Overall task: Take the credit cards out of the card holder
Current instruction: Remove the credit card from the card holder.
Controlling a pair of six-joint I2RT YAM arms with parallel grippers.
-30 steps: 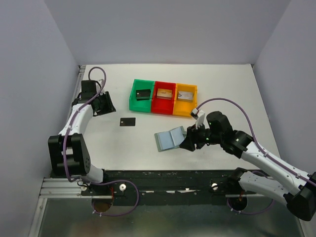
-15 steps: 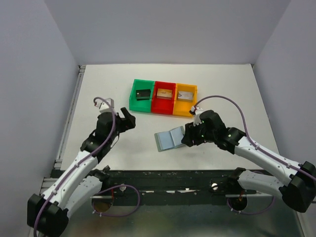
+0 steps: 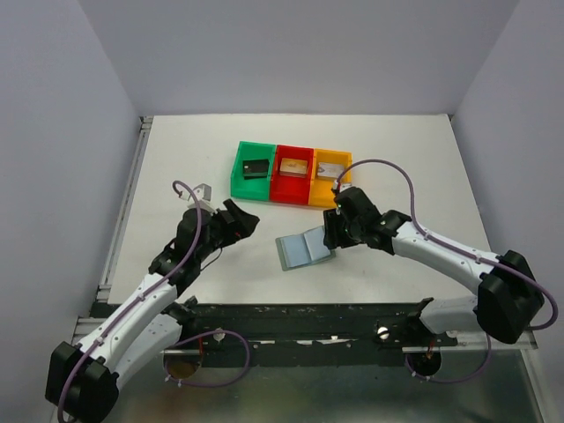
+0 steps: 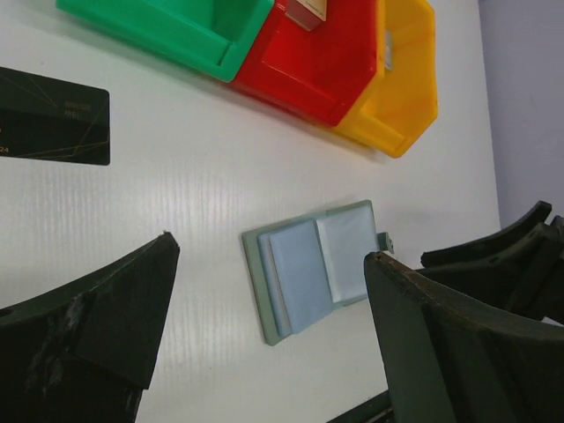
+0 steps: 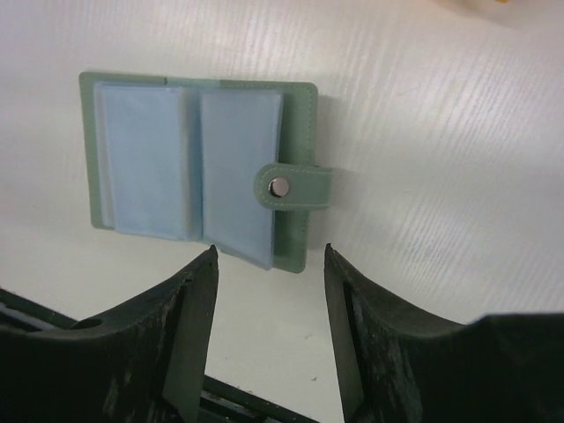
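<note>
**Open card holder flat between two spread pairs of fingers**

The left fingers (image 4: 97,317) are held wide apart above the surface (image 3: 185,154), with nothing gripped. A black card (image 4: 53,119) is seen flat on the surface beside them. Further back, a green bin (image 3: 238,181), a red bin (image 3: 291,192) and a yellow bin (image 3: 328,199) are set touching in a row. The card holder (image 3: 302,248) is laid open in front of them, blue inside up. The right fingers (image 5: 176,335) are spread over its snap-tab edge, empty.

Open card holder (image 5: 198,167), black card (image 4: 53,116) apart
</note>
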